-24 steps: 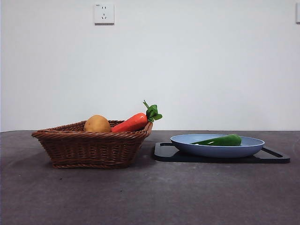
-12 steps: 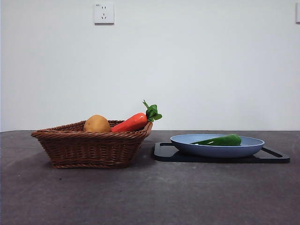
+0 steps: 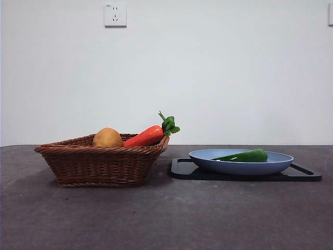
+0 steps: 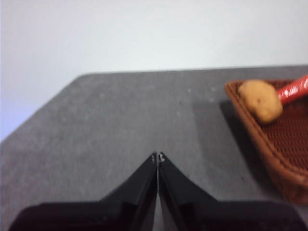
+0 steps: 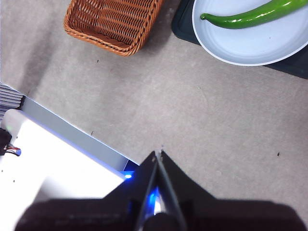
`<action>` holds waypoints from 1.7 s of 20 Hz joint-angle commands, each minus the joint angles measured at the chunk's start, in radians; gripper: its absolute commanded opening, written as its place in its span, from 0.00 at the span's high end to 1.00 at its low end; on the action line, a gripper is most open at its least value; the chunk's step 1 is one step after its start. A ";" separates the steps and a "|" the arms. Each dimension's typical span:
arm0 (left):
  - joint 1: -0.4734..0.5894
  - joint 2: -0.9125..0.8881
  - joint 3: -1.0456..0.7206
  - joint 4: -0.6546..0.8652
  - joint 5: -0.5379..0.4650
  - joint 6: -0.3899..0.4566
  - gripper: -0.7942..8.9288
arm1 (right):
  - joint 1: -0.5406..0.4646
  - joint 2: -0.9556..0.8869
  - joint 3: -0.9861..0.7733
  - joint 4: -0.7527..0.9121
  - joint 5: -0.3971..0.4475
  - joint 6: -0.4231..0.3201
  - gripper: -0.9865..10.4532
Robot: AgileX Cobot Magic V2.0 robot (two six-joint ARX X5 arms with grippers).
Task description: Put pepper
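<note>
The long green pepper (image 3: 244, 155) lies in the light blue plate (image 3: 208, 161) on the right of the table; the right wrist view shows the pepper (image 5: 250, 15) across that plate (image 5: 240, 48) from above. My right gripper (image 5: 158, 153) is shut, empty, and hangs high over bare table well short of the plate. My left gripper (image 4: 157, 156) is shut too, holding nothing, over the table beside the basket's outer side. Neither arm shows in the front view.
A brown wicker basket (image 3: 99, 161) at left holds a tan potato (image 3: 107, 138) and an orange carrot (image 3: 148, 135) with green leaves. The plate rests on a black tray (image 3: 307, 175). A white base unit (image 5: 43, 159) lies off the table's near edge.
</note>
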 commanded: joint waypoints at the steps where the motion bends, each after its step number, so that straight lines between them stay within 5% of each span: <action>1: 0.003 0.000 -0.008 -0.027 0.002 -0.015 0.91 | 0.002 0.007 0.018 -0.008 0.000 0.006 0.90; 14: 0.002 0.007 -0.008 -0.026 0.000 -0.015 0.91 | 0.002 0.007 0.018 -0.008 0.000 0.006 0.90; 20: 0.002 0.007 -0.008 -0.026 0.000 -0.015 0.91 | -0.065 -0.035 0.018 0.026 -0.002 -0.218 0.90; 24: 0.002 0.007 -0.008 -0.026 0.000 -0.015 0.91 | -0.138 -0.205 -0.100 0.394 -0.161 -0.219 0.90; 28: 0.002 0.007 -0.008 -0.026 0.000 -0.015 0.91 | -0.251 -0.452 -0.465 0.811 -0.136 -0.071 0.90; 34: 0.002 0.007 -0.008 -0.026 0.000 -0.015 0.91 | -0.274 -0.750 -0.910 1.106 0.047 0.004 0.90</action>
